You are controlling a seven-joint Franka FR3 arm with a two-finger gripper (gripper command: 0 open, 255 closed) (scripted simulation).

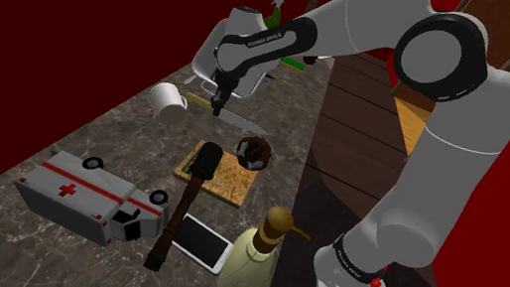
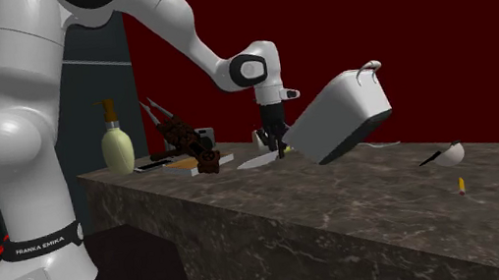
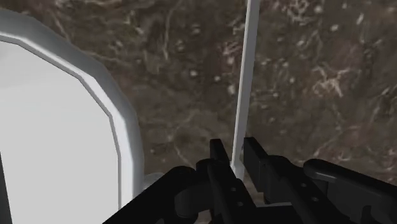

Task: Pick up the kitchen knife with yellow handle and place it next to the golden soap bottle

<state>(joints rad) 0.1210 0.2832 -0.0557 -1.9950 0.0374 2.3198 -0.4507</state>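
Note:
The kitchen knife (image 1: 242, 121) has a pale blade and a yellowish handle (image 1: 196, 97), and it is low at the dark marbled counter (image 1: 64, 134). My gripper (image 1: 218, 101) is shut on it near where blade meets handle. In the wrist view the blade (image 3: 244, 83) runs edge-on as a thin pale strip away from my gripper (image 3: 236, 162), clasped between the fingers (image 3: 219, 159). The second exterior view has the gripper (image 2: 276, 146) with the blade (image 2: 256, 161) just above the counter. The pale golden soap bottle (image 1: 254, 257) (image 2: 116, 142) stands at the counter's near end by the arm's stand.
A white open tub stands right beside the gripper. A white mug (image 1: 168, 100), a cutting board (image 1: 222, 176) with a brown lump (image 1: 255, 153), a dark mallet (image 1: 184, 204), a white phone (image 1: 203, 242) and a toy ambulance (image 1: 86, 197) lie between knife and bottle.

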